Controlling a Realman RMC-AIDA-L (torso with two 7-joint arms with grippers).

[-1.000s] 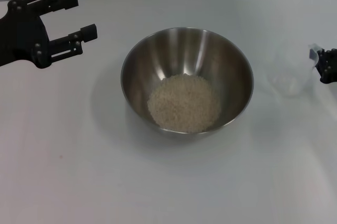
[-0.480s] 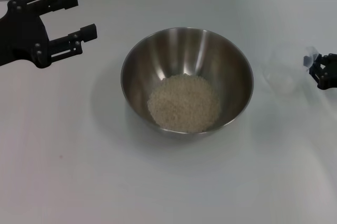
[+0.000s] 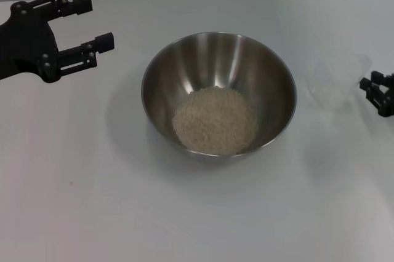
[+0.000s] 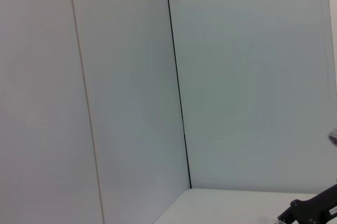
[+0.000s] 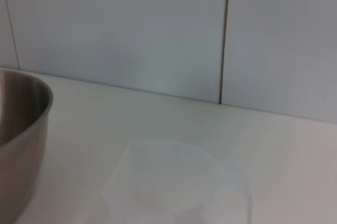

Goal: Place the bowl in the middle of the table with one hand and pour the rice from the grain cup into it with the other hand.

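Bowl (image 3: 218, 93) holds rice (image 3: 215, 120) | grain cup (image 3: 335, 83) faint | left gripper (image 3: 92, 25) apart | right gripper (image 3: 374, 90) cropped, state unclear

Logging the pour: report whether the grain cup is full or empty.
Empty: the grain cup stands clear on the table; the rice lies in the bowl.

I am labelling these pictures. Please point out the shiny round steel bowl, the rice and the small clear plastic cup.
steel bowl (image 3: 184, 65), head view, inner wall.
rice (image 3: 215, 120), head view, heap middle.
clear plastic cup (image 3: 335, 83), head view, side wall.
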